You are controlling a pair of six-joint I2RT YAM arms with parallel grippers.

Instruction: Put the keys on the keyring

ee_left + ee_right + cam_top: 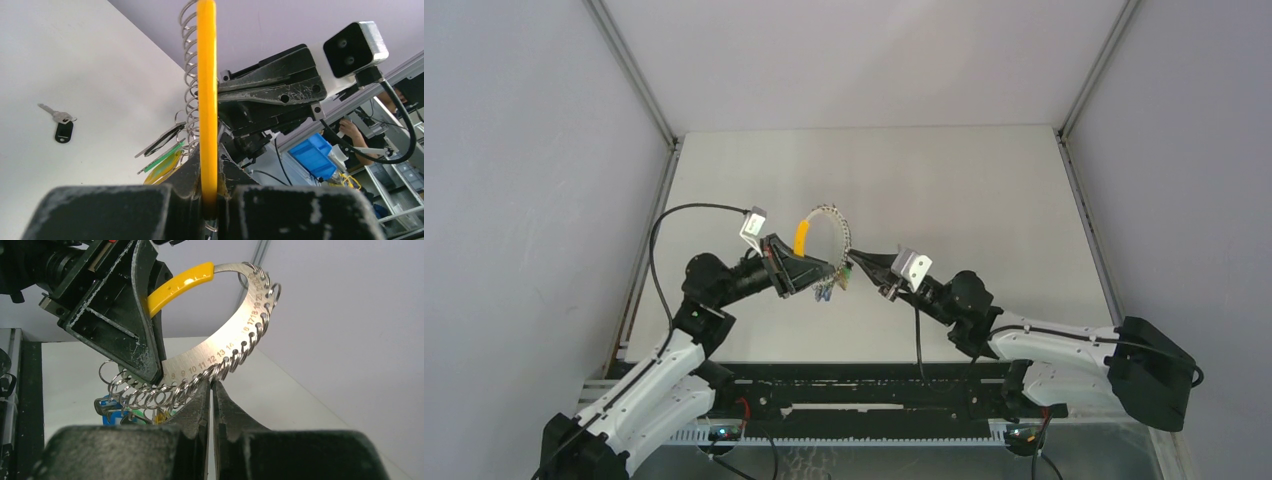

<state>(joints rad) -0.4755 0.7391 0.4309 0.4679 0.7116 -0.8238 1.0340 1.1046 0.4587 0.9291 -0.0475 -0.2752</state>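
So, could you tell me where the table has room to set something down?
The far strip of the table behind the keyring looks bare, as does the right side beyond the right gripper. Mid-table is crowded: the left gripper holds the ring in the air above it, and a loose key lies nearby.

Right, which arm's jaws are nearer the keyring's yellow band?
Left. The left jaws clamp the keyring right beside the yellow band; the right jaws sit shut at the numbered silver arc, further round the keyring.
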